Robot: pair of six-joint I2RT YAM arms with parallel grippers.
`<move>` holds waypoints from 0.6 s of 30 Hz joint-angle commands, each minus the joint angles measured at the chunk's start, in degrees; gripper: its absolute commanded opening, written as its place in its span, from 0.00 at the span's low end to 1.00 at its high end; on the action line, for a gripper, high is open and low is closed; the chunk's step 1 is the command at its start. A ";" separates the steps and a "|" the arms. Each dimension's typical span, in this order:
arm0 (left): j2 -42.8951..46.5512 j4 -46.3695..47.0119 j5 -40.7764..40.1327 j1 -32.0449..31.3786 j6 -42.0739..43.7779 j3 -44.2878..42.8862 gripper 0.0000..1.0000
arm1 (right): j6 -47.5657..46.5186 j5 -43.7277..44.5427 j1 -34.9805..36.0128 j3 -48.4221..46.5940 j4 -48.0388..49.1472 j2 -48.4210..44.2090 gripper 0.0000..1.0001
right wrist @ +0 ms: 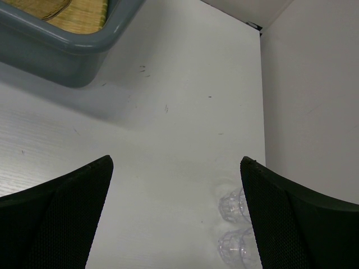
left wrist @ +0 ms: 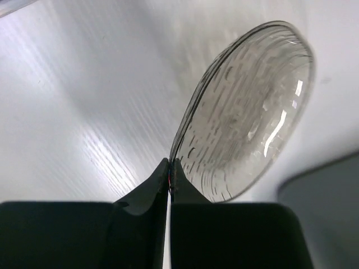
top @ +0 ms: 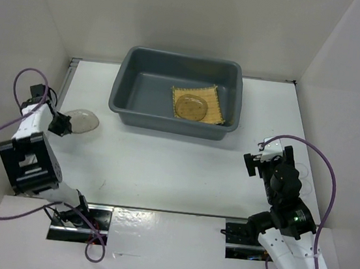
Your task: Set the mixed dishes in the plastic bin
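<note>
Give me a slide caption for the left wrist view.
Left pincer pinches the rim of a clear glass saucer over the white table, the grey bin at lower right.

Two robot arms, seen from above and from their wrists. The left arm (top: 29,155) has blocky white housings with black panels; a purple cable (top: 15,88) runs from it. The left tool (left wrist: 170,168) has smooth, matte black fingers tapering to thin tips. The right arm (top: 288,213) is black above and white below, with a small green light (top: 297,216) and a second purple cable (top: 310,144). The right tool (right wrist: 176,162) has broad black fingers (right wrist: 56,218) with a fine mesh texture.
</note>
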State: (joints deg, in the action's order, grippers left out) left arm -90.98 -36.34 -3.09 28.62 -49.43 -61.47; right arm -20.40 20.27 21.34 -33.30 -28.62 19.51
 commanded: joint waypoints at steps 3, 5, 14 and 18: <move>14.41 -2.69 1.86 0.12 -10.05 -0.14 0.00 | 0.63 0.91 -0.25 0.08 3.66 -0.52 0.98; 19.86 -2.69 2.83 0.12 -12.70 -0.14 0.00 | 0.63 0.91 -0.25 0.08 3.66 -0.52 0.98; 20.58 -0.51 15.62 -3.56 -19.29 -10.69 0.00 | 0.63 0.91 -0.25 0.08 3.66 -0.52 0.98; 22.16 14.79 13.84 -14.00 -22.82 -10.85 0.00 | 0.63 0.91 -0.25 0.08 3.66 0.00 0.98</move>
State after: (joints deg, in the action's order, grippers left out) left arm -69.89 -33.30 7.57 20.99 -68.34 -70.19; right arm -20.40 20.36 21.34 -33.30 -28.42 19.46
